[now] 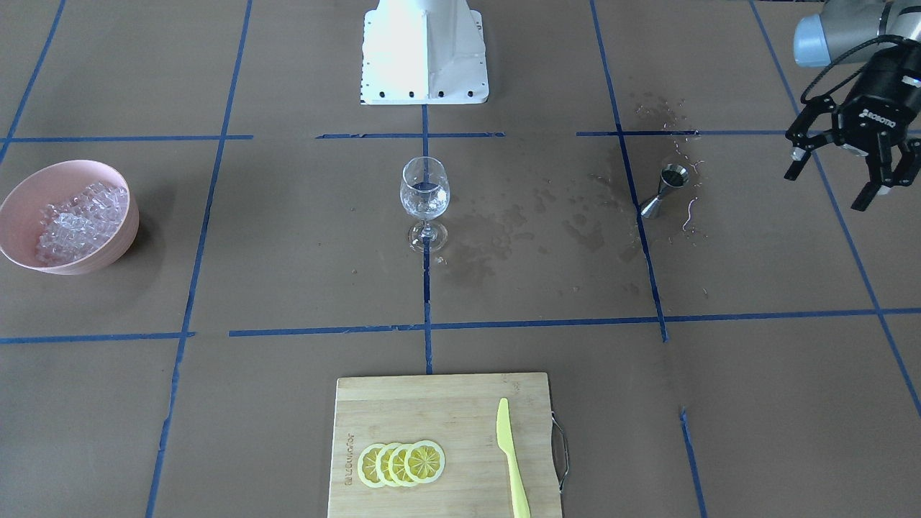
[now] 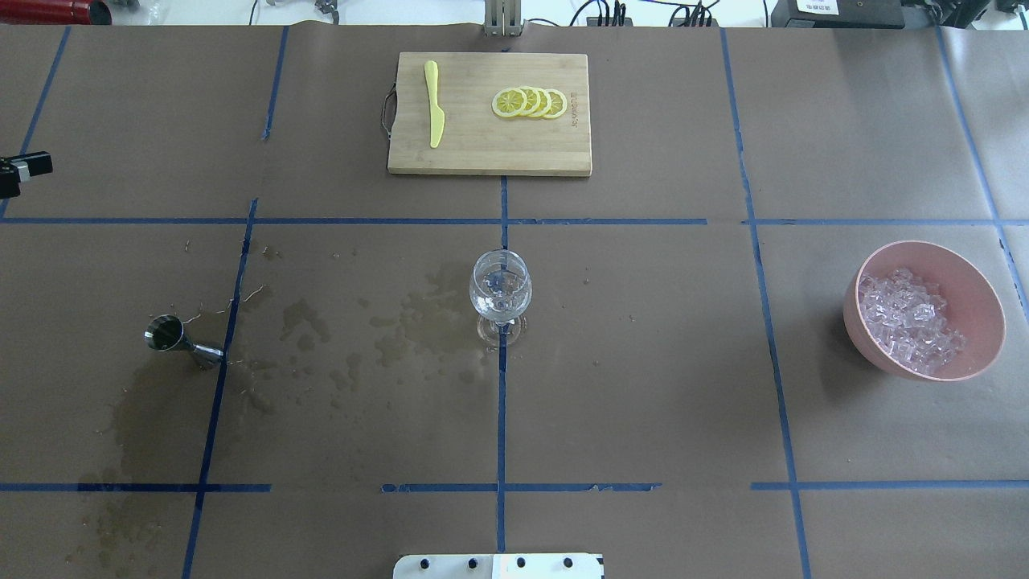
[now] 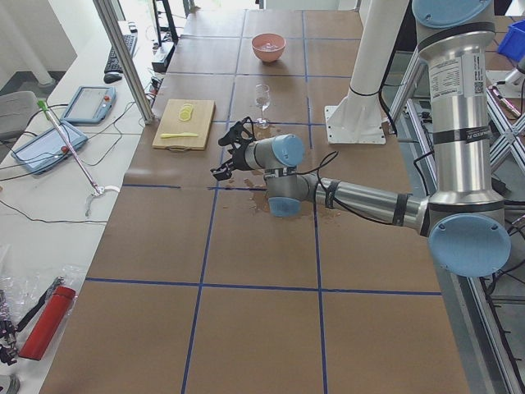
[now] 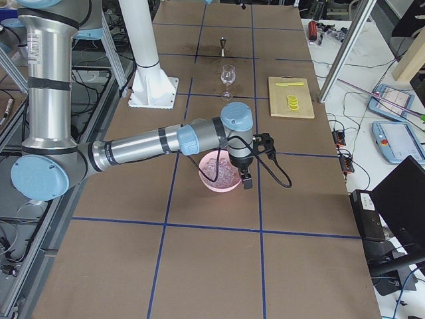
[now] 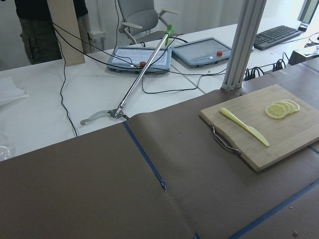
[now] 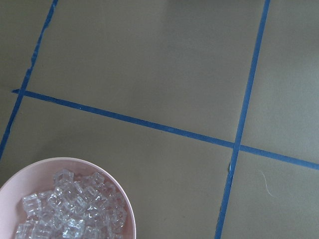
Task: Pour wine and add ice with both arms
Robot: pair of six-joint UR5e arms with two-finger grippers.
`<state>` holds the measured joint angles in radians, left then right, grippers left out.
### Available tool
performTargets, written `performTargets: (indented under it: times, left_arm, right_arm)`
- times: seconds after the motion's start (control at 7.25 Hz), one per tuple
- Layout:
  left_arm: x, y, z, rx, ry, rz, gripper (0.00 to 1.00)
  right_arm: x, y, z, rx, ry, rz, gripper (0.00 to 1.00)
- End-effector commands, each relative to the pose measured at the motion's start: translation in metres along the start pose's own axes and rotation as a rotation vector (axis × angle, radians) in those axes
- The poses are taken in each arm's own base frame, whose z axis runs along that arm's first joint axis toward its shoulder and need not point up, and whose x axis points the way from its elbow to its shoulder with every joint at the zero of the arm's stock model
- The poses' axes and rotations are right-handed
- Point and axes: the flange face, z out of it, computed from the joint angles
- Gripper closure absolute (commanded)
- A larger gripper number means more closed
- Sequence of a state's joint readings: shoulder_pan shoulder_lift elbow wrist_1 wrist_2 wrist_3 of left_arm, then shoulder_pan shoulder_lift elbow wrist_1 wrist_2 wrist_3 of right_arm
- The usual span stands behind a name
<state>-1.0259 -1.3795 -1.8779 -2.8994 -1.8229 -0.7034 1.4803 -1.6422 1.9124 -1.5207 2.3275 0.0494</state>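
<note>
A clear wine glass (image 1: 424, 194) stands upright at the table's middle, with a little clear wine (image 1: 424, 188) in its bowl; it also shows in the overhead view (image 2: 500, 293). A steel jigger (image 1: 665, 188) stands upright toward my left side. A pink bowl (image 1: 108, 248) holds many clear ice cubes (image 1: 75, 219). My left gripper (image 1: 827, 188) is open and empty, raised beyond the jigger, away from the glass. My right gripper (image 4: 244, 178) hangs over the bowl's (image 4: 219, 186) edge; it is open. The right wrist view shows the ice (image 6: 70, 209), no fingers.
A bamboo cutting board (image 2: 482, 153) at the far edge carries lemon slices (image 2: 530, 102) and a yellow knife (image 2: 434, 112). Wet stains (image 2: 362, 338) spread between the jigger (image 2: 173, 338) and the glass. The white pedestal base (image 1: 424, 50) stands behind the glass.
</note>
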Motion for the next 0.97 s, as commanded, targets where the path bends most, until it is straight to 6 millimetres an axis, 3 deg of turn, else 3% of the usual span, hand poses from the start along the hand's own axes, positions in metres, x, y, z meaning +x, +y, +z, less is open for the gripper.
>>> performTargets:
  times: [0.0,0.14,0.41,0.83]
  left_arm:
    - [0.035,0.050,-0.003,0.075,-0.038,-0.040,0.00]
    - [0.052,0.069,0.007,0.092,-0.069,-0.053,0.00]
    - [0.108,0.120,0.026,0.141,-0.112,-0.122,0.00]
    - [0.145,0.171,0.028,0.199,-0.173,-0.125,0.00]
  right_arm:
    - [0.000,0.001,0.000,-0.001,-0.001,0.001,0.00]
    - [0.001,0.002,0.001,-0.003,-0.001,0.003,0.00]
    - [0.001,0.003,0.001,-0.004,-0.001,0.004,0.00]
    - [0.002,0.004,0.002,-0.005,-0.001,0.006,0.00]
